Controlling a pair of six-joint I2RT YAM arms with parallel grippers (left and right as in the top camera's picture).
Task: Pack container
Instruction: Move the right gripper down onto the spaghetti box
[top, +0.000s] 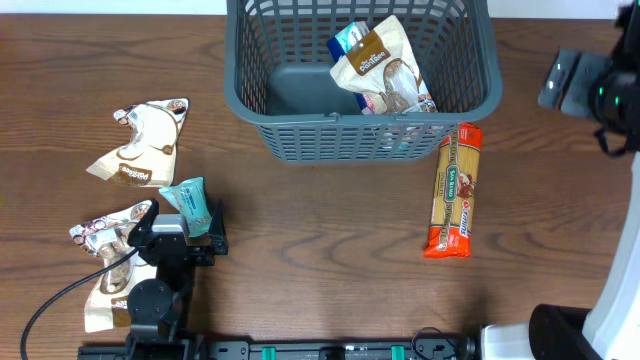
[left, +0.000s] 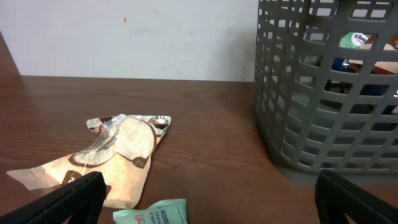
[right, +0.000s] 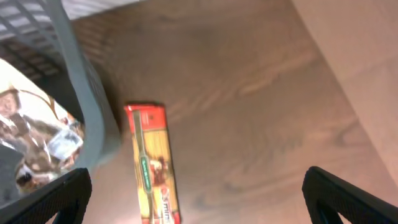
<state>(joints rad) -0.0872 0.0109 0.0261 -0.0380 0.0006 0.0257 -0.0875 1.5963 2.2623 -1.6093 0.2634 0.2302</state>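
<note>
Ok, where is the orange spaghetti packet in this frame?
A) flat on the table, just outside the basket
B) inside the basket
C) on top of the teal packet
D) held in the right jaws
A: the spaghetti packet lies flat on the table, right next to the basket wall but outside it.

You see the left arm (top: 152, 298) near the surface's front-left corner: matt black, with a round joint housing and a thin black cable (top: 45, 305) curling off its side. The left end effector (left: 210, 186) has two plain black fingers (left: 68, 200) with blunt tips. The right arm (top: 600, 95) by the far-right edge is dark grey and black with a small green light; near the front-right corner its casing is white. The right end effector (right: 199, 193) has the same black fingers (right: 354, 200).
</note>
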